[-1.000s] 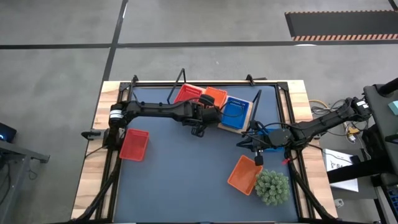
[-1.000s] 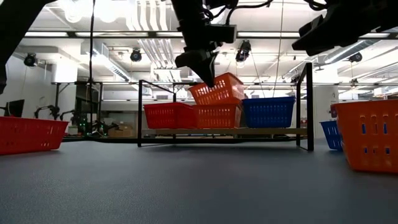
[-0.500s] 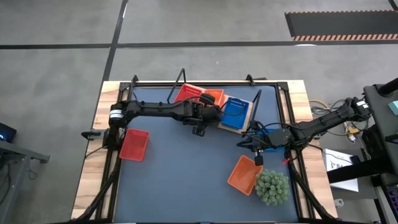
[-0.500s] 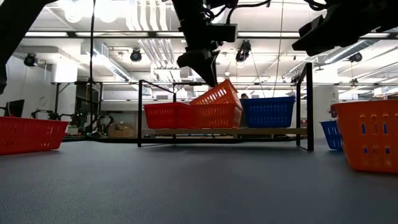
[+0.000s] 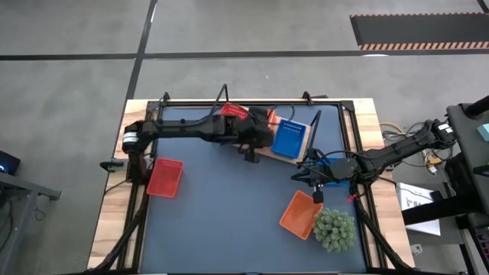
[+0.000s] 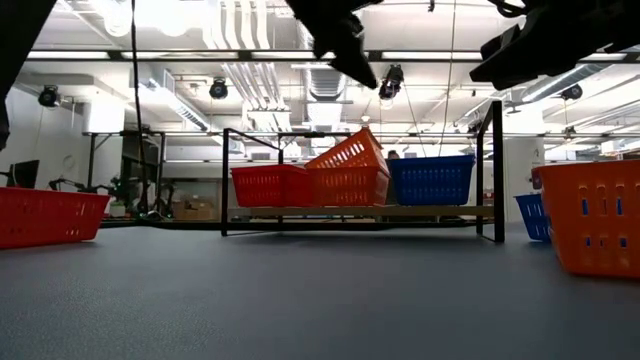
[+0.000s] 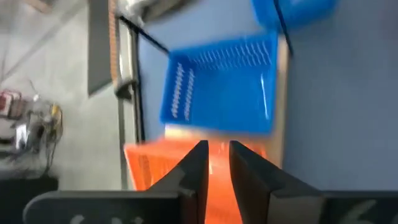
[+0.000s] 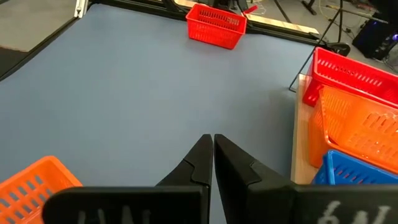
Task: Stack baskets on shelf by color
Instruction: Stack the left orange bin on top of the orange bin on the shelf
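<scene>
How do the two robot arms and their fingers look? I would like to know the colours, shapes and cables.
Both arms are black and made of slim tube-like links with thicker round joints. The left arm has a silver ring near its base. The right arm carries a cable bundle near its wrist. The fingers are dark, flat and taper to narrow tips, as on the left gripper.

Mesh plastic baskets [image 6: 348, 178], seemingly matt wooden shelf [image 6: 360, 212], black wire ends.
</scene>
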{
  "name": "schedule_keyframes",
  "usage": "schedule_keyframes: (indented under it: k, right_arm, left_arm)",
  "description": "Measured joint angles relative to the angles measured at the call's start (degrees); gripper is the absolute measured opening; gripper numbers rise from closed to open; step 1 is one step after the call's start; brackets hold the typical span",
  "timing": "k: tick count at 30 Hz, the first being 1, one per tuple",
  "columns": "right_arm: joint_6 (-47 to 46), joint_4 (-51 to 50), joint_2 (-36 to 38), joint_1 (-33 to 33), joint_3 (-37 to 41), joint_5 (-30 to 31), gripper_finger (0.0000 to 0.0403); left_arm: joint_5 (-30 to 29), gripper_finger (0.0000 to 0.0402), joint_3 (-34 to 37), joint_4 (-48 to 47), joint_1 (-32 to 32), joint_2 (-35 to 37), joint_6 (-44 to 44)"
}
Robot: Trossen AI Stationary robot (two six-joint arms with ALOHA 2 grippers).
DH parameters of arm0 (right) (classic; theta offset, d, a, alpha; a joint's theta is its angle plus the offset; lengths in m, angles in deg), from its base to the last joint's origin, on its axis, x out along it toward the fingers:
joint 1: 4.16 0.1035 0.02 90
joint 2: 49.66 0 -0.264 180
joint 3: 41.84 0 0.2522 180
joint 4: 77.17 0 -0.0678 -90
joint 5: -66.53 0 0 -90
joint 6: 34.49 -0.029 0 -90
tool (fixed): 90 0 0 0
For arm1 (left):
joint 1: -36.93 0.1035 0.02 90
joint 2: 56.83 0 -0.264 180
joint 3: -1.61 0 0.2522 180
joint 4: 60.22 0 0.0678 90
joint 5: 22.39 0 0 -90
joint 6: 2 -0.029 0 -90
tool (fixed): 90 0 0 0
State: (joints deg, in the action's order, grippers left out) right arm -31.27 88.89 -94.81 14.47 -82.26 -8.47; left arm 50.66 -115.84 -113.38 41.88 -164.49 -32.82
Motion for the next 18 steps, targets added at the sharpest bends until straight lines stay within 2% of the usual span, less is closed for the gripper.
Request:
schedule_keyframes:
  k: [5,9,13,18]
  right_arm:
    - [-0.04,-0.01,0.0,0.0,0.07,0.0,0.0009]
    - [0.02,0.0,0.0,0.0,0.07,0.0,0.0009]
    - [0.35,0.0,0.0,0.0,0.07,0.0,0.0009]
    - [0.69,0.02,0.0,-0.02,0.07,0.0,0.0009]
  left_arm:
    - [1.28,0.0008,6.15,11.54,2.79,-0.12,-1.04]
    - [1.44,0.0005,12.46,22.69,4.92,-0.13,-1.02]
    - [1.54,0.0001,16.3,27.38,5.46,-0.19,-0.85]
    - [1.75,0.0001,18.33,27.97,5.57,-0.19,0.95]
